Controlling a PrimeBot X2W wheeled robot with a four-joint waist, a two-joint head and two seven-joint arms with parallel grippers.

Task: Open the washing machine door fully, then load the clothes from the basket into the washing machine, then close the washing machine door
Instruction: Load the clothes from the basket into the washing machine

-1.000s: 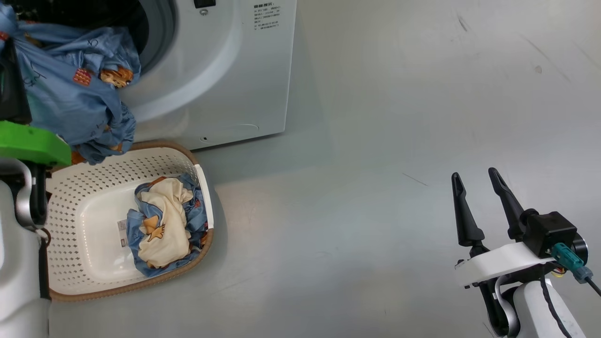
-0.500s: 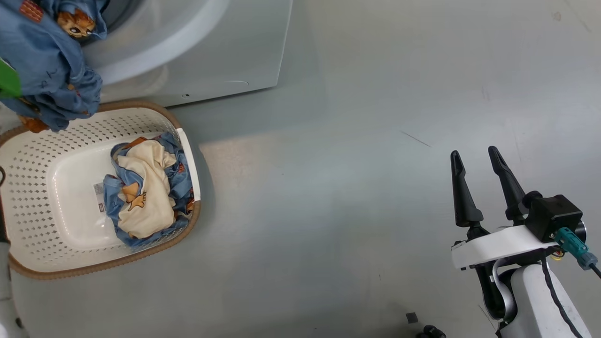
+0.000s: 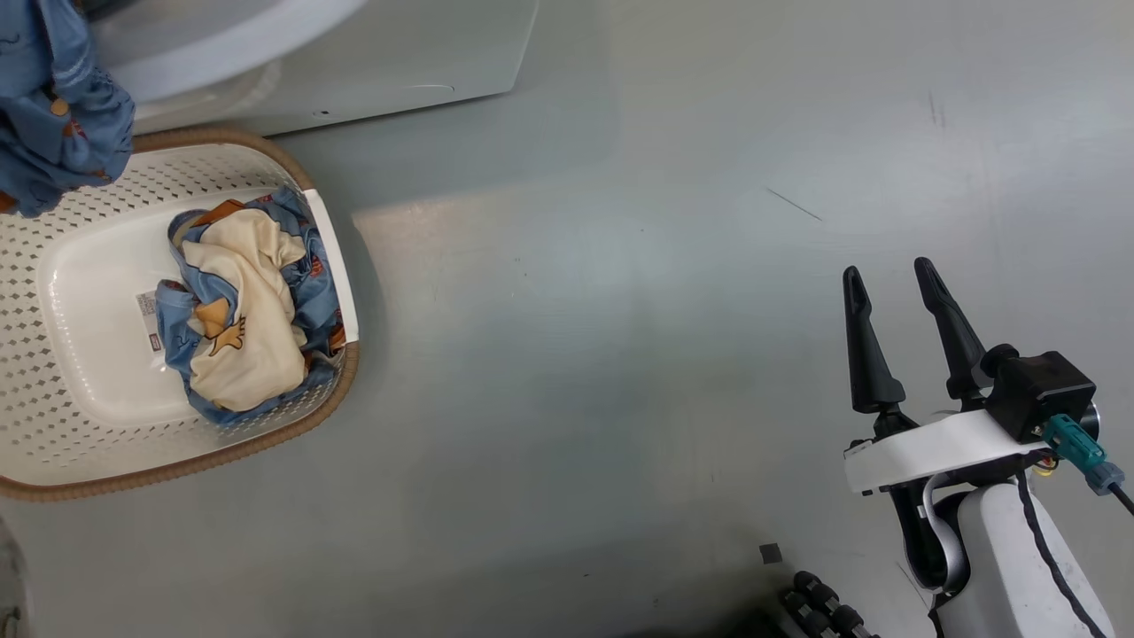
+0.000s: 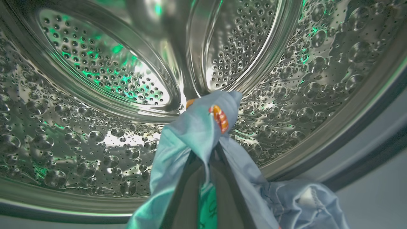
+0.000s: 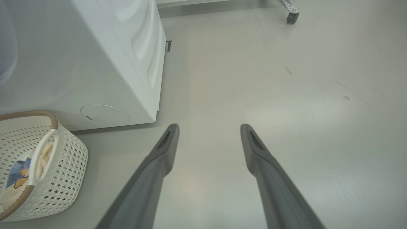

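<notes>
My left gripper (image 4: 208, 152) is shut on a light blue garment (image 4: 197, 127), held inside the steel drum (image 4: 95, 79) of the washing machine (image 3: 399, 62). The garment's tail (image 3: 53, 133) hangs out over the basket (image 3: 53, 425). More clothes (image 3: 244, 319), blue and cream, lie bunched at the basket's right end. My right gripper (image 3: 886, 268) stands open over bare floor at the lower right, far from the basket. In the right wrist view the right gripper (image 5: 210, 127) has nothing between its fingers. The washing machine door is out of view.
The basket (image 5: 63, 149) stands on the floor just in front of the washing machine (image 5: 95, 63). Grey floor (image 3: 620, 354) stretches wide to the right. A caster wheel (image 5: 291, 16) sits far off. Small black parts (image 3: 824, 611) lie at the bottom edge.
The head camera has moved, so the basket and washer sit higher and further left in the picture. The left arm's green part has left the picture. The right gripper stays open.
</notes>
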